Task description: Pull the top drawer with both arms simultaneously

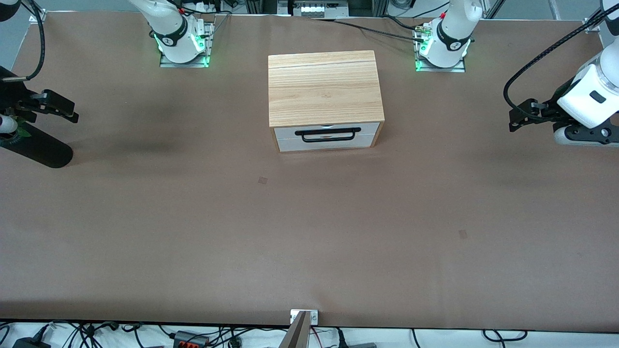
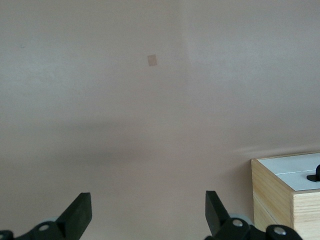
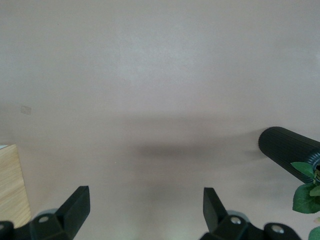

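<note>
Top drawer (image 1: 325, 131) sits shut in the cabinet (image 1: 324, 87) mid-surface, its bar handle (image 1: 328, 134) running lengthwise between the arms; left hand (image 1: 520, 118) and right hand (image 1: 60, 108) hang well apart over opposite ends. Left wrist view: fingers (image 2: 80, 212) spread wide, empty, cabinet corner beside. Right wrist view: fingers (image 3: 77, 205) equally wide, empty.

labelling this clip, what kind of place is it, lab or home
Most likely a robotics lab: two white jointed robot arms bolted to a brown paper-covered table, a lone light-wood cabinet box, and loose black cables along its edge.
</note>
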Controlling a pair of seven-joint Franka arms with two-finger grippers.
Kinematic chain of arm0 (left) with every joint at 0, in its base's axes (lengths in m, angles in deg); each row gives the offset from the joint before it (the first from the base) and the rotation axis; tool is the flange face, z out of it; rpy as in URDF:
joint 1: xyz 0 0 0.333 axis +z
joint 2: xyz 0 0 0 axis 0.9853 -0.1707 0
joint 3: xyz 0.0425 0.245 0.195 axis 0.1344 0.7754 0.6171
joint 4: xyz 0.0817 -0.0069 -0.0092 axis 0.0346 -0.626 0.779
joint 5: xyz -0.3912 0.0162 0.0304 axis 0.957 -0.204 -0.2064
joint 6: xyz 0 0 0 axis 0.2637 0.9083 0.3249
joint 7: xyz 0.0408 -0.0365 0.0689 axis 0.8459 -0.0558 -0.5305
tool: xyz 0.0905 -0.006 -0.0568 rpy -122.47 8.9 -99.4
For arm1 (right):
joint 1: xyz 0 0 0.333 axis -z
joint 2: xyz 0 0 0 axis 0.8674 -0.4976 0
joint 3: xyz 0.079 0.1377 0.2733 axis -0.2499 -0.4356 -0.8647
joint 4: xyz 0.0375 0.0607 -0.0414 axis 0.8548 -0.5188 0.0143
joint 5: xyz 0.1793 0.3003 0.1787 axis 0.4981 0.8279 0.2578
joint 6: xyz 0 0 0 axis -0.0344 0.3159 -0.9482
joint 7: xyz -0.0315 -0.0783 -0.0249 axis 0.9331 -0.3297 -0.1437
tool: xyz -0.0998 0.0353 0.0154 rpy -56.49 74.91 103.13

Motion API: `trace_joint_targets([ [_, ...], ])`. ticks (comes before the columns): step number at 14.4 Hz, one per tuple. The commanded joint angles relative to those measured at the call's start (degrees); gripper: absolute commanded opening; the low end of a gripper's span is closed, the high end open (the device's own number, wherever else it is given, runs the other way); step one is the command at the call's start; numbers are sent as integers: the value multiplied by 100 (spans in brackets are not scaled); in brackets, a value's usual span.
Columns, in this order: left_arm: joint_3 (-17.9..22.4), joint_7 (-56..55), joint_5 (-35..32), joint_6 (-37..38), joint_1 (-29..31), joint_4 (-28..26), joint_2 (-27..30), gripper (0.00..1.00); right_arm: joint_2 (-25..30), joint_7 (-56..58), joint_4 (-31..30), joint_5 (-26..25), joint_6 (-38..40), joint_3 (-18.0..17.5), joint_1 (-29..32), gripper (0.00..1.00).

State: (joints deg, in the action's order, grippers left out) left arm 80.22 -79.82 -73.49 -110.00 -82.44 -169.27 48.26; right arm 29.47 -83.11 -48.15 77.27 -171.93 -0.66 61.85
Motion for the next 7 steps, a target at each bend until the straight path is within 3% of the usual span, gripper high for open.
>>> trace_joint_targets([
  [1,1,35,80,165,-10,216,-93,100,6,-46,61,70,13,-44,-2,100],
  [7,1,35,80,183,-10,216,-93,100,-3,-37,62,70,-13,-70,-11,100],
])
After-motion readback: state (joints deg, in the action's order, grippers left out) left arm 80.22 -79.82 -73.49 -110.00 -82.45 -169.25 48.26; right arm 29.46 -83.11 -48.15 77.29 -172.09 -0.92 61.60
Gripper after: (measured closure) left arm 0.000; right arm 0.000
